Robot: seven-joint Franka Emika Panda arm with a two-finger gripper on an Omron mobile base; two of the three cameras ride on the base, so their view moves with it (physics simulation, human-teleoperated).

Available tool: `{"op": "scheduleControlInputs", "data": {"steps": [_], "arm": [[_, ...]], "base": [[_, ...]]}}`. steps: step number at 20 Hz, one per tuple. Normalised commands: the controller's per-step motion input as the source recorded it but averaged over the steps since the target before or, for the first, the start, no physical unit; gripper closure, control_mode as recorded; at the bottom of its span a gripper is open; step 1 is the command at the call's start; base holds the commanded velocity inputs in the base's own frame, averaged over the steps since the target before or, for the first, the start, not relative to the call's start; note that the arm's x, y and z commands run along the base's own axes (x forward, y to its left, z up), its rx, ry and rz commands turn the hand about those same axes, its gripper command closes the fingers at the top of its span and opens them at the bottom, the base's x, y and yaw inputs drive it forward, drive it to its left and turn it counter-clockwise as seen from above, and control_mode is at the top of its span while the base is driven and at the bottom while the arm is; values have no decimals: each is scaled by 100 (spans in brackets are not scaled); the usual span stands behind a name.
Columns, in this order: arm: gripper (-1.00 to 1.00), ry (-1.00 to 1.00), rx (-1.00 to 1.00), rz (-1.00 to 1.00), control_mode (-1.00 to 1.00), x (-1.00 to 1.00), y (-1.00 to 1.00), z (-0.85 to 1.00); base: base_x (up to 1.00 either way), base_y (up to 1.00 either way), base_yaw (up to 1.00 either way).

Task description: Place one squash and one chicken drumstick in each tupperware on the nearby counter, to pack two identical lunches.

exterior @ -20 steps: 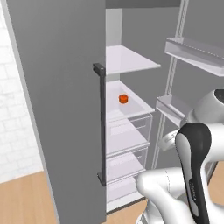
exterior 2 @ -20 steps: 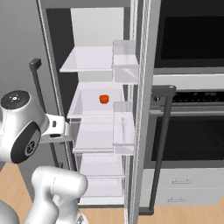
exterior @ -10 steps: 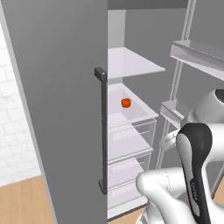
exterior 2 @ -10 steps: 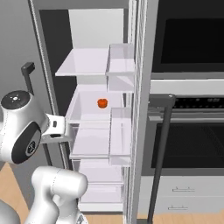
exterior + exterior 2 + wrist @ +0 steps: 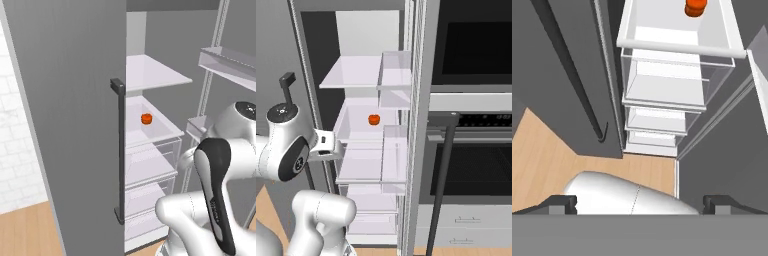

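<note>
A: Left base view first. How does the arm stand?

B: It rises white and glossy from the lower right, folded, with a dark band down the near link. In front of it is the open fridge (image 5: 150, 150). The grey, matte fridge door (image 5: 70, 115) fills the left half, with a dark straight bar handle (image 5: 119, 150) on its edge.

A: And the squash?

B: The squash (image 5: 146, 118) is a small glossy orange-red lump on a white fridge shelf (image 5: 160, 132), about mid-shelf, nearer the back wall than the front edge. Clear drawers sit below that shelf. Compared with a moment back the whole picture has slid closer, so the camera moved; the squash keeps its place on the shelf.

A: Right base view?

B: The arm's round white joint sits at the left, level with the middle shelf. The squash (image 5: 374, 119) lies toward that shelf's right side. Right of the fridge stands a black oven (image 5: 476, 115), partly behind the fridge door's long dark handle (image 5: 443, 165). This scene has also drawn nearer.

A: Hand view?

B: The hand (image 5: 640, 204) points down along the fridge front. Its two dark fingertips (image 5: 562, 202) stand far apart, nothing between them. The squash (image 5: 695, 8) shows at the top edge on the white shelf. Below are stacked clear drawers and a tan wooden floor (image 5: 542, 155).
</note>
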Motion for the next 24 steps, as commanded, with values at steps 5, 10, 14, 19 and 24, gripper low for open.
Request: {"op": "scheduleControlInputs", "data": {"steps": [5, 10, 14, 19, 24], "arm": [[-100, -6, 0, 0, -100, 80, 3, -30], [-100, -1, 5, 0, -100, 80, 0, -6], [-100, 0, 8, 0, -100, 68, 0, 0], [-100, 0, 2, 0, -100, 62, 3, -3], [-100, -2, 0, 0, -100, 62, 0, -20]], "base": [[0, 0, 0], [0, 0, 0], [0, 0, 0], [0, 0, 0], [0, 0, 0]]}}
